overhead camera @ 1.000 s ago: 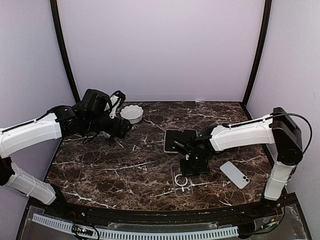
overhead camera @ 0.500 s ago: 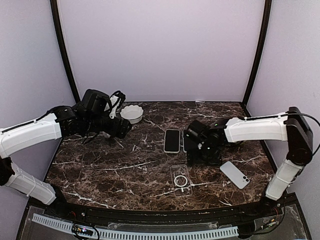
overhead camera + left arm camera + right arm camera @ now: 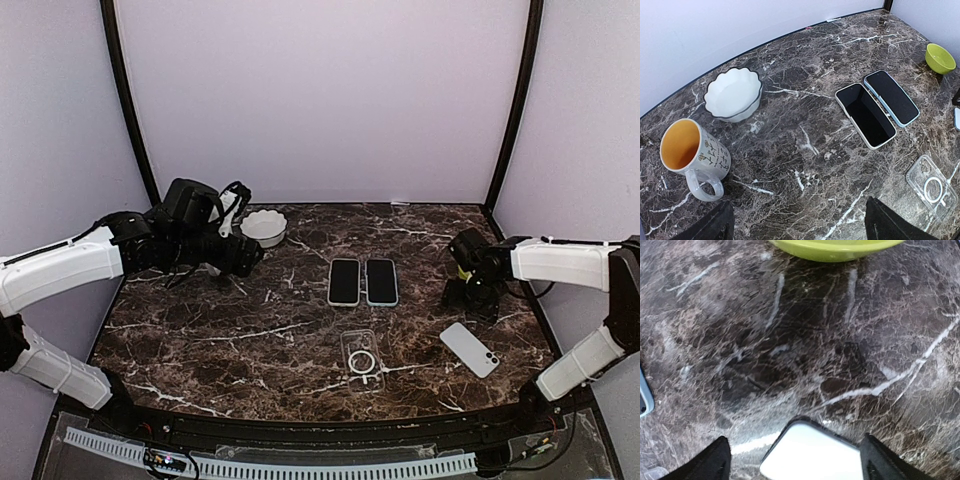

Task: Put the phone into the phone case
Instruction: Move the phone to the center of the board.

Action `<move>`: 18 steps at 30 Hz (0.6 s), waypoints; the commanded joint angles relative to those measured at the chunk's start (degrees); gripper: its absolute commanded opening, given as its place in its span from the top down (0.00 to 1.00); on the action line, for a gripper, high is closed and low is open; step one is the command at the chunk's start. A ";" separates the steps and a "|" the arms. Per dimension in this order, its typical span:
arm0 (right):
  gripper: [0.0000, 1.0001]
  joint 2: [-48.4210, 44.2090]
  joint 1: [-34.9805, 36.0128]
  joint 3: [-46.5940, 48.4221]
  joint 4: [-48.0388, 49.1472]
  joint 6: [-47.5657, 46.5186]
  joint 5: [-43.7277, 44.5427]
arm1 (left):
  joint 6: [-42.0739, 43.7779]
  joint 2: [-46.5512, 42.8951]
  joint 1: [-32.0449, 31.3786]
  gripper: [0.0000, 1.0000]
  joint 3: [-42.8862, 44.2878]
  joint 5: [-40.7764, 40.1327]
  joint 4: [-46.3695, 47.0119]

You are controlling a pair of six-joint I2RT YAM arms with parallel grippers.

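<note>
My right gripper [image 3: 470, 292] hangs low over the table [image 3: 250, 340], fingers spread wide and empty. The white phone [image 3: 470, 350] lies flat just nearer than it, one corner showing between my fingertips, with a green bowl [image 3: 835, 247] beyond. The clear case [image 3: 362, 360] lies empty near the front edge, apart from that phone. Mid-table, a white-edged phone [image 3: 865, 115] and a blue-edged phone [image 3: 891, 96] lie side by side. My left gripper [image 3: 248, 256], also wide and empty, hovers at far left.

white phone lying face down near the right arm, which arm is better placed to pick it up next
Right. The right gripper hangs open right beside the face-down white phone, which shows between its fingers in the wrist view. The left gripper is far off by the white bowl.
</note>
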 commanded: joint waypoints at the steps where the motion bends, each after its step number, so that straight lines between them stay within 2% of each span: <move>1: 0.16 2.94 -1.06 -1.22 3.88 -4.02 -3.72 | 0.74 -2.23 0.29 0.08 -0.95 0.04 0.75; 6: 0.21 5.57 -1.06 -2.26 5.88 -6.73 -7.47 | 0.79 -2.37 0.24 0.08 -0.94 0.35 0.77; 11: 0.44 6.93 -0.30 -3.44 7.01 -8.16 -13.19 | 0.94 -2.62 0.22 0.08 -1.07 -0.11 0.85; 16: 0.53 4.61 5.62 -5.71 6.54 -4.97 -16.42 | 1.10 -2.87 0.25 0.08 -1.09 0.02 0.97; 18: 0.54 4.75 9.81 -6.54 6.55 -2.57 -17.78 | 1.14 -2.95 0.23 0.08 -1.09 -0.05 1.01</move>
